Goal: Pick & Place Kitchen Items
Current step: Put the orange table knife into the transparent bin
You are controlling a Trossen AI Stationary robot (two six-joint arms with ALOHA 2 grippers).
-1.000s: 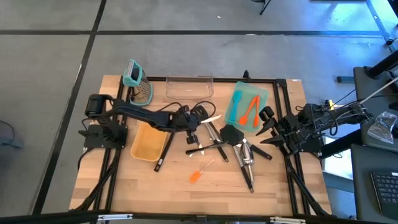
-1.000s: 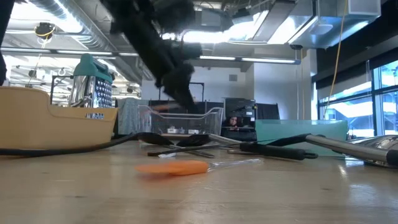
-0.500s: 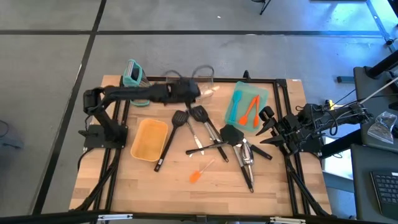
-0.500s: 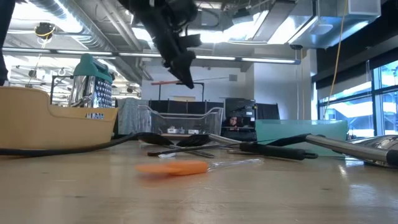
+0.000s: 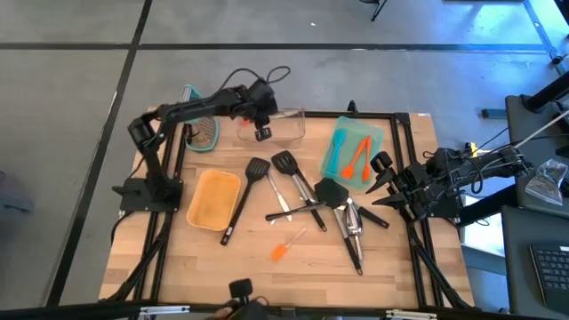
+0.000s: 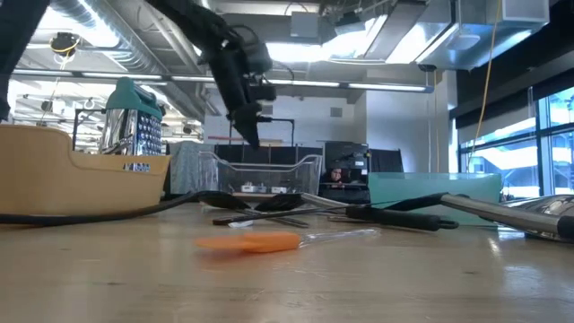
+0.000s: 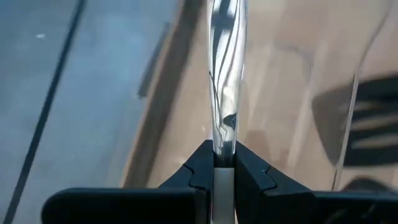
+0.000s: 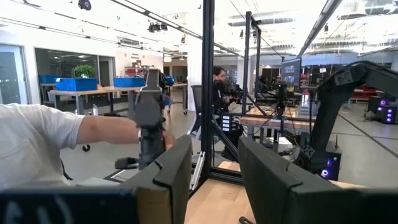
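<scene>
The left tool [image 5: 260,123] pinches a clear-handled utensil [image 7: 225,74] above the clear plastic bin [image 5: 286,127] at the desk's far edge; a thin, slippery handle could twist or miss the bin on release. The teal tray [image 5: 341,142] holds two orange spatulas [image 5: 357,160]; the yellow tray [image 5: 212,199] looks empty. The right tool [image 8: 210,174] waits part open, empty, at the desk's right side.

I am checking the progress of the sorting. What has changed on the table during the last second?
The left gripper carried a clear-handled utensil from the middle of the table to the clear bin at the far edge, fingers shut on it throughout. The right gripper stayed parked at the right side. The black turners, the orange spatula and the yellow tray did not move.
</scene>
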